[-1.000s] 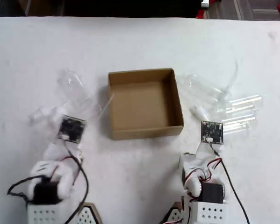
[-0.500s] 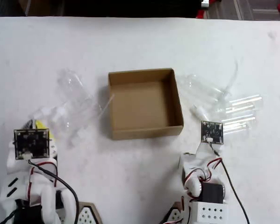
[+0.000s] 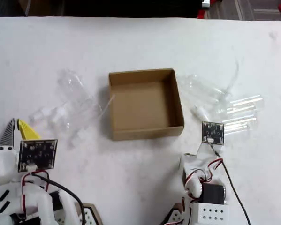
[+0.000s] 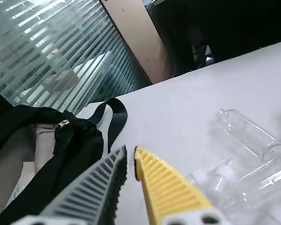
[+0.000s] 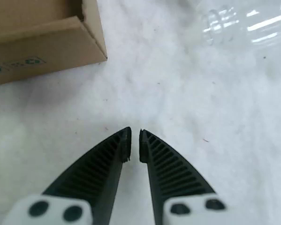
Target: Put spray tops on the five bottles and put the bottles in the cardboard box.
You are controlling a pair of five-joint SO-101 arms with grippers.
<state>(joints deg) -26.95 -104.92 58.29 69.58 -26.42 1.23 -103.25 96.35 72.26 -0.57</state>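
My left gripper [image 3: 15, 123] is far left of the cardboard box [image 3: 147, 132], pinched closed on nothing. Between it and the box, clear bottles [image 3: 74, 101] lie on their sides at a slant, shiny and see-through, with little white spray tops [image 3: 46, 113] beside them. This gripper is the closest to them. My right gripper [image 5: 134, 140], closed and empty too, is by the box's front right corner, near more bottles [image 3: 229, 110].
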